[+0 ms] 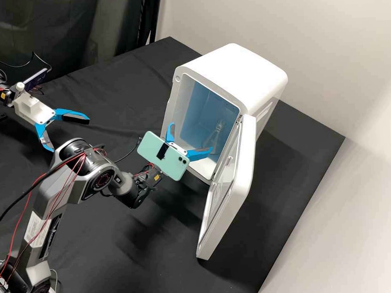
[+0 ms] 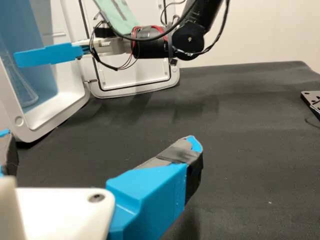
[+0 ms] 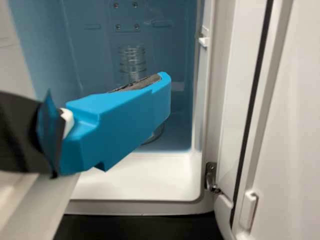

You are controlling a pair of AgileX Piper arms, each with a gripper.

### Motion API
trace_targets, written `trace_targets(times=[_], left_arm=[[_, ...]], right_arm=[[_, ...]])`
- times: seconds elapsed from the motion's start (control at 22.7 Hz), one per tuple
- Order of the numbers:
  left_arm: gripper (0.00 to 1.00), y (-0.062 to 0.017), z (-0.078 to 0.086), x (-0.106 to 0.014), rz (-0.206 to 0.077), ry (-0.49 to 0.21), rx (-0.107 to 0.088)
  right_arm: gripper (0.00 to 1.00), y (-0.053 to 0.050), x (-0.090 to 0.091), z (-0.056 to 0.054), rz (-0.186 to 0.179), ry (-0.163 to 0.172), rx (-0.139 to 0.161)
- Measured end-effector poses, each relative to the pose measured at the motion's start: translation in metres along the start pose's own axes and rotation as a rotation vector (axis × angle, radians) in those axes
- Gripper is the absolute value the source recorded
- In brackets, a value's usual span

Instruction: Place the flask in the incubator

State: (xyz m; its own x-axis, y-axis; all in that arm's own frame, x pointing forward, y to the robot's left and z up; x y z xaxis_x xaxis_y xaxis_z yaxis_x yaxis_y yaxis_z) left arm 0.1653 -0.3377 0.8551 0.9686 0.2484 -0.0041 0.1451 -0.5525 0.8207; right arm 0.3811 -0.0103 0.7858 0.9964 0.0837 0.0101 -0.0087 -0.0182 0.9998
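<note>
Black bench point(image 1: 122, 243) with a white incubator point(image 1: 240, 76) standing towards its far right. The incubator door point(image 1: 231, 179) is swung wide open, hinged on the right, and the interior is blue. One item inside: a clear glass flask point(image 1: 215, 134), upright on the chamber floor towards the back, neck up.

The right arm reaches to the opening with a mint-green phone point(image 1: 163, 155) mounted on its wrist. The right gripper point(image 1: 190, 139) is at the mouth of the chamber with its fingers spread, nothing between them. In the right wrist view one blue finger point(image 3: 120, 125) is in front of the flask point(image 3: 132, 62); can't tell if they touch.

The left gripper point(image 1: 69, 134) is well apart from the incubator, over the bench at the left, fingers spread wide and empty.
</note>
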Motion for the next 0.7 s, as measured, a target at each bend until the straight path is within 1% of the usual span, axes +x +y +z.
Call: trace_targets(times=[0.04,0.09,0.13,0.18,0.22,0.26,0.31,0.35,0.44,0.48,0.62,0.7], left_arm=[[1.00,-0.0004,0.002,-0.001,-0.001,-0.004,0.000],[1.00,-0.0007,0.003,-0.002,-0.001,-0.004,-0.001],[1.00,-0.0010,0.005,-0.003,0.000,-0.002,-0.003],[1.00,-0.0013,0.005,-0.004,0.004,0.008,-0.002],[1.00,-0.0010,0.006,-0.004,0.009,0.017,0.005],[1.00,-0.0014,0.006,-0.005,0.011,0.029,0.009],[1.00,-0.0016,0.007,-0.004,0.015,0.042,0.008],[1.00,-0.0017,0.008,-0.004,0.018,0.051,-0.001],[1.00,-0.0019,0.009,-0.004,0.023,0.063,-0.011],[1.00,-0.0019,0.010,-0.005,0.025,0.062,-0.012],[1.00,-0.0021,0.014,-0.004,0.022,0.045,-0.011],[1.00,-0.0027,0.018,-0.002,0.019,0.025,-0.010]], right_arm=[[1.00,-0.002,-0.007,-0.001,-0.005,0.002,0.002],[1.00,-0.002,-0.012,-0.002,-0.008,0.000,0.003],[1.00,-0.003,-0.017,-0.002,-0.018,-0.008,0.010],[1.00,-0.004,-0.022,-0.002,-0.026,-0.016,0.022],[1.00,-0.003,-0.027,-0.003,-0.030,-0.022,0.030],[1.00,-0.004,-0.034,-0.003,-0.039,-0.032,0.047],[1.00,-0.004,-0.045,-0.005,-0.052,-0.040,0.063],[1.00,-0.004,-0.051,-0.007,-0.060,-0.041,0.071],[1.00,-0.004,-0.065,-0.011,-0.077,-0.047,0.073],[1.00,-0.004,-0.073,-0.013,-0.090,-0.048,0.077],[1.00,-0.005,-0.082,-0.015,-0.104,-0.050,0.076],[1.00,-0.006,-0.083,-0.016,-0.111,-0.047,0.075]])
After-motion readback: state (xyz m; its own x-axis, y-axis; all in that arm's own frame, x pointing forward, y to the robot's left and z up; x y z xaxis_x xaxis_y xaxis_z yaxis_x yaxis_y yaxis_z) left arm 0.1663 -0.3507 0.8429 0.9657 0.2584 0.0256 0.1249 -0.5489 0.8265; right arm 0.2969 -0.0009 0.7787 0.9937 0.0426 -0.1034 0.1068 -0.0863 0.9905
